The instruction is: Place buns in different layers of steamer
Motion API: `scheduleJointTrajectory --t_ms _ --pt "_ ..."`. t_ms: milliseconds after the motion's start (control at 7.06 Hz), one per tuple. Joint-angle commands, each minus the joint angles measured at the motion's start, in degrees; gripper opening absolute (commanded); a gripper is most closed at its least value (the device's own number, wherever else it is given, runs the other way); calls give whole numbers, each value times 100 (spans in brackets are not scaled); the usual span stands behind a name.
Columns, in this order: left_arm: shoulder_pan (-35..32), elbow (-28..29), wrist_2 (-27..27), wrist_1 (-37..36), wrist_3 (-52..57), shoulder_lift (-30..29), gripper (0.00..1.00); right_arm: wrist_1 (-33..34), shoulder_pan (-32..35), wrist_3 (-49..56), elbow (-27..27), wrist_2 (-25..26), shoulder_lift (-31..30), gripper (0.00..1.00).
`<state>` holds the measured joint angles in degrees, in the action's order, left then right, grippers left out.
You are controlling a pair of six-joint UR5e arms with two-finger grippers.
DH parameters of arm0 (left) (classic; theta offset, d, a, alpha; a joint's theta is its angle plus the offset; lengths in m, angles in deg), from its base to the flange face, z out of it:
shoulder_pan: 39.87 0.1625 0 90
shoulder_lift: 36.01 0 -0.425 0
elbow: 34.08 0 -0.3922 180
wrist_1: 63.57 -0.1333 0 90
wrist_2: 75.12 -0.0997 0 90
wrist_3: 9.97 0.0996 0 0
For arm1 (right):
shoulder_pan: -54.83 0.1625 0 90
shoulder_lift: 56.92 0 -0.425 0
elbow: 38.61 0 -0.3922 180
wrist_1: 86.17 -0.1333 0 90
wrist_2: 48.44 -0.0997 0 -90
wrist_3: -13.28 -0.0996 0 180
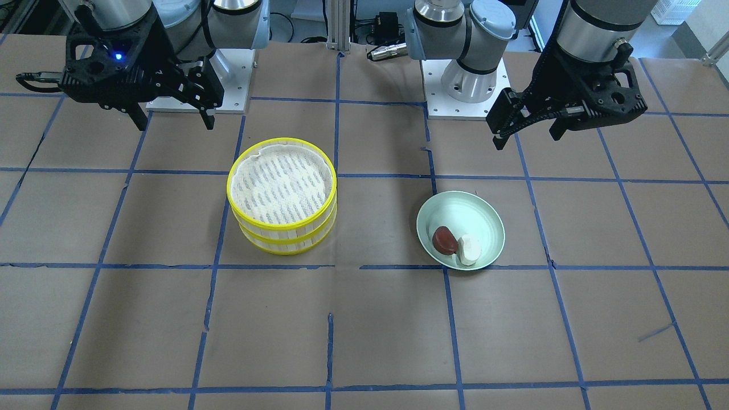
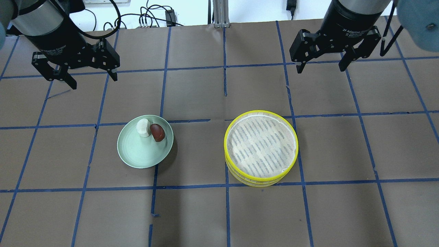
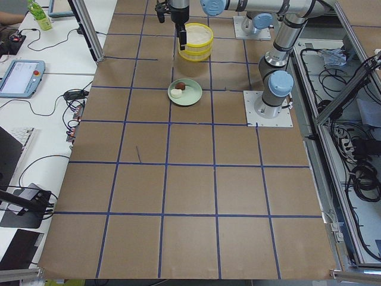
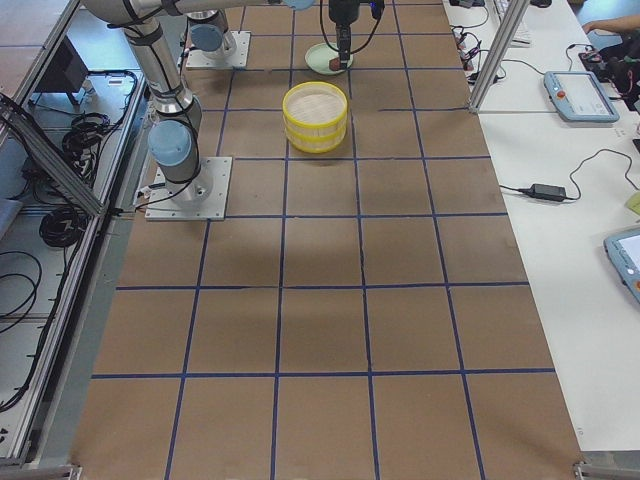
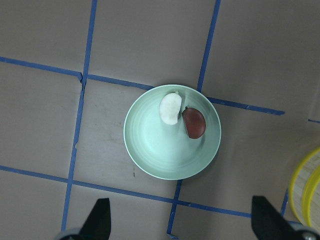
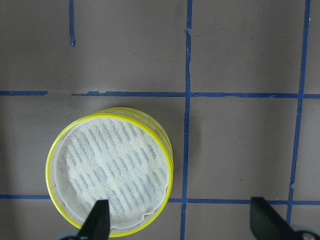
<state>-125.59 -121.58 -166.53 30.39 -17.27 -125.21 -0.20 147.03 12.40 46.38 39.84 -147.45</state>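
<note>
The white bun [image 2: 143,127] and the dark reddish-brown bun [image 2: 157,132] lie side by side at the far rim of a pale green plate [image 2: 137,154]. The steamer [image 2: 261,147], its two yellow-rimmed layers stacked, stands to the plate's right with only the white liner showing in the top tray. My left gripper [image 2: 90,77] is open and empty, high above the table beyond the plate. My right gripper [image 2: 320,67] is open and empty, high beyond the steamer. The left wrist view shows both buns [image 5: 170,108] [image 5: 194,123]; the right wrist view shows the steamer [image 6: 110,171].
The table [image 2: 212,212] is covered in brown paper with a blue tape grid. The arm bases [image 1: 467,85] stand at the robot's side. Screens and cables lie beside the table in the side views [image 3: 21,77].
</note>
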Motion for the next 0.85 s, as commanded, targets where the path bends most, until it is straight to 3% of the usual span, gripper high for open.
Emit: scheduleJointTrajectory --t_ms 0,425,708 --pt "20 -239 -52 0 366 9 100 -1 -17 17 0 -4 0 100" --pt "47 -1276 -52 -1578 492 -595 100 -19 -44 9 0 5 0 100" --pt "47 -1392 -69 -2010 457 -1079 100 -18 -53 17 0 14 0 100"
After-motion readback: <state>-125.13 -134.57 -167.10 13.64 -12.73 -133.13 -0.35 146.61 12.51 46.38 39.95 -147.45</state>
